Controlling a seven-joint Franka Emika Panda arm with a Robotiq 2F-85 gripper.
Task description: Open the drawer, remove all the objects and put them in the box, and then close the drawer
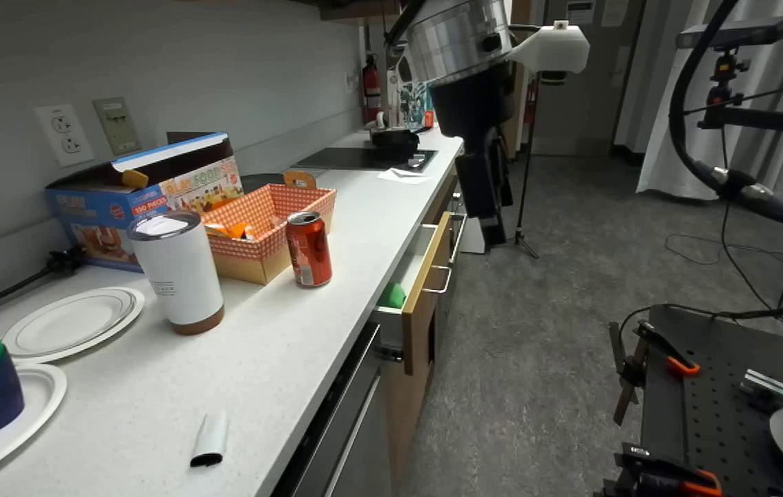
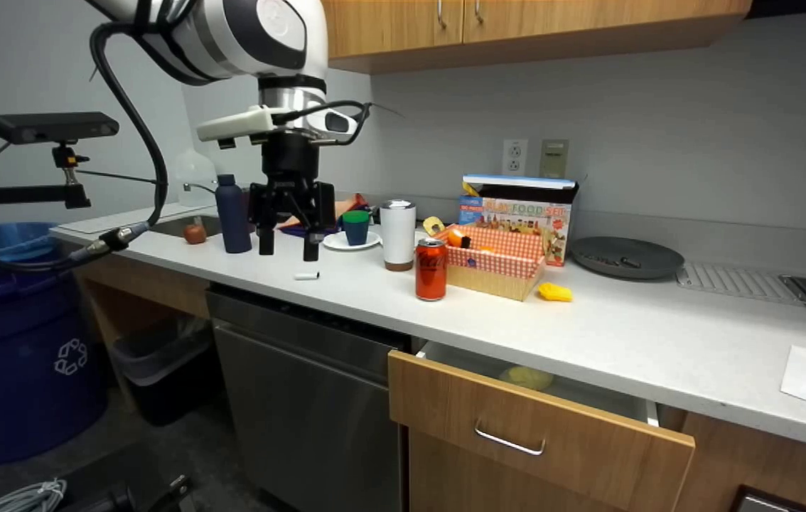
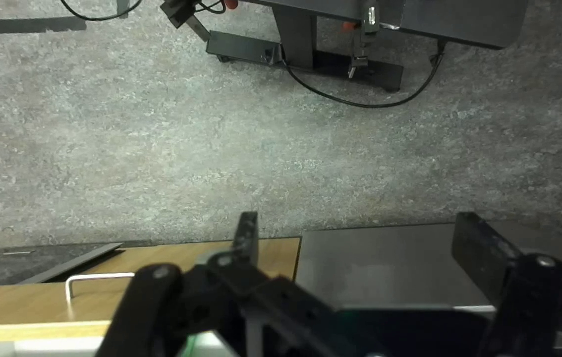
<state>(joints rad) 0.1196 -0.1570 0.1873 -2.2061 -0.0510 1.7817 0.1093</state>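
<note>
Hanging gripper (image 2: 289, 250) higher than drawer (image 2: 541, 427), off one end, with jaws spread, gripping nothing. Seeing green piece (image 1: 392, 295) inside drawer by that end; probably needing to shift over drawer, then descend. Not making out long axis.

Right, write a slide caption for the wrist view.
Looking down past the open, empty gripper to gray floor, with the wood-fronted drawer pulled out at lower left.

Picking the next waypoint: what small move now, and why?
Probably bring the open jaws across until they're above the drawer: it's pulled out with a yellowish item inside, while the jaws, holding nothing, hang off to its side.
</note>
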